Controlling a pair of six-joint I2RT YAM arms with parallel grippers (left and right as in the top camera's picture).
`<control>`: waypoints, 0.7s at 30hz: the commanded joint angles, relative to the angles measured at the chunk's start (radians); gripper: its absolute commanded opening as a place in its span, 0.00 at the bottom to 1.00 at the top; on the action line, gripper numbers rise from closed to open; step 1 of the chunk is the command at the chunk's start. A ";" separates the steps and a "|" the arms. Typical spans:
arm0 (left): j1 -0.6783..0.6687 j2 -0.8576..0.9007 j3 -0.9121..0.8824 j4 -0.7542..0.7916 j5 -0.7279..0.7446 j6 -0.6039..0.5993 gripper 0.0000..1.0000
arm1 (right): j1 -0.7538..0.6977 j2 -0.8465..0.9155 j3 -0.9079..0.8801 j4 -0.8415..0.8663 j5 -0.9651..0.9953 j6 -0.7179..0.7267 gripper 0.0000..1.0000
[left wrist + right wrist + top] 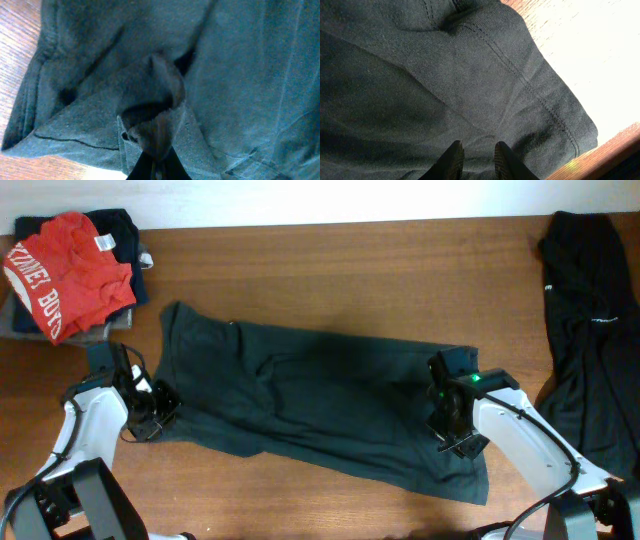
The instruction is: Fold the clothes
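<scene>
Shirt [320,395] spread on table [350,270], left pincer [158,156] pinching it, right pincer [476,154] parted.

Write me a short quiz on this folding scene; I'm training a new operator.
1. True or false: the red shirt lies spread flat mid-table.
2. Which one pinches a bunched fold of the grey-green shirt? A) left gripper B) right gripper
3. Fill in: the black garment lies on the robot's ____ side.
Key: 1 false; 2 A; 3 right.
</scene>
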State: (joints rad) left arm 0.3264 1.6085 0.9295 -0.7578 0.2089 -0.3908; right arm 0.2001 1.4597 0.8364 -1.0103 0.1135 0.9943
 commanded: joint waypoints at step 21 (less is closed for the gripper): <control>-0.003 0.007 0.033 0.322 0.139 -0.068 0.02 | -0.133 -0.015 0.042 0.288 0.015 -0.151 0.22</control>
State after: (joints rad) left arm 0.3264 1.6089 0.9409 -0.4461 0.3840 -0.4503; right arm 0.1047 1.4597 0.8585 -0.7494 0.1162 0.8909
